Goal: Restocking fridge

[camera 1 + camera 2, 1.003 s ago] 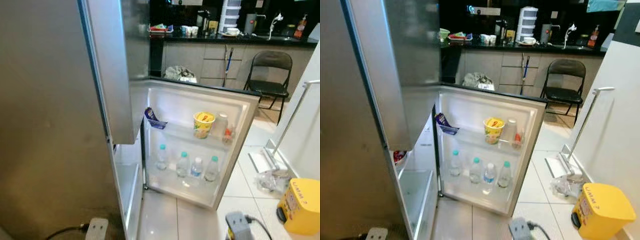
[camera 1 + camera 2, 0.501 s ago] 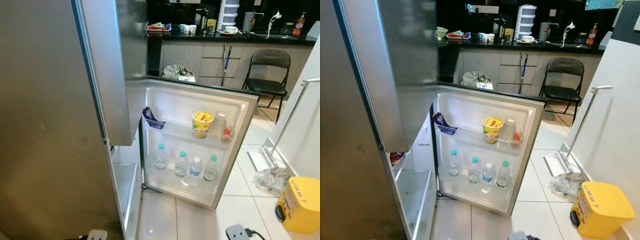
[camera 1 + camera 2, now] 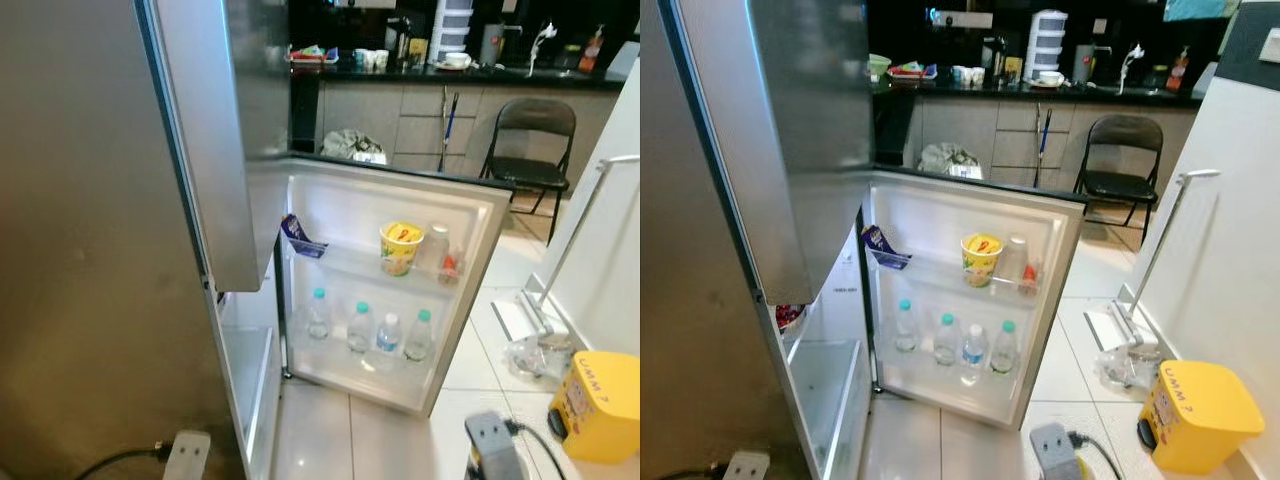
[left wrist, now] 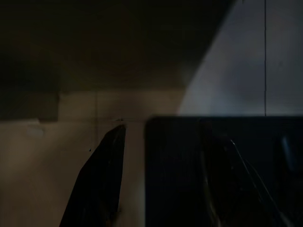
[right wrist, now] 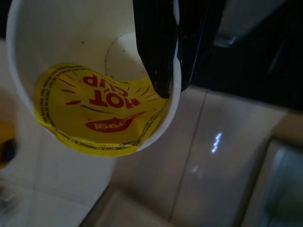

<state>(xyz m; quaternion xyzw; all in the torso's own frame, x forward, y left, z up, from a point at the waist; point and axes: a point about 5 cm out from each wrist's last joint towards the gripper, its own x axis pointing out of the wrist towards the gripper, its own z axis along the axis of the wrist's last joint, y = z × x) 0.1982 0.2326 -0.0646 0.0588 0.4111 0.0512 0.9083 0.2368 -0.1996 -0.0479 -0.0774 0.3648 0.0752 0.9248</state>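
The fridge's lower door (image 3: 470, 215) stands wide open. Its upper shelf holds a yellow noodle cup (image 3: 400, 247), a blue packet (image 3: 298, 237), a pale bottle (image 3: 434, 245) and a small red-labelled bottle (image 3: 449, 266). Several water bottles (image 3: 360, 328) stand in the bottom shelf. In the right wrist view my right gripper (image 5: 173, 87) is shut on the rim of a white noodle cup (image 5: 94, 109) with a yellow "HOT CUP" lid. My left gripper (image 4: 165, 137) hangs in deep shade beside a dark block.
The steel upper door (image 3: 215, 140) juts out at the left above a clear crisper drawer (image 3: 830, 390). On the tiled floor lie a yellow bin (image 3: 600, 405) and a crumpled bag (image 3: 535, 355). A folding chair (image 3: 525, 140) stands by the counter.
The camera has shifted a little, and my arms show more fully at the bottom edge. Nothing in the fridge door has moved.
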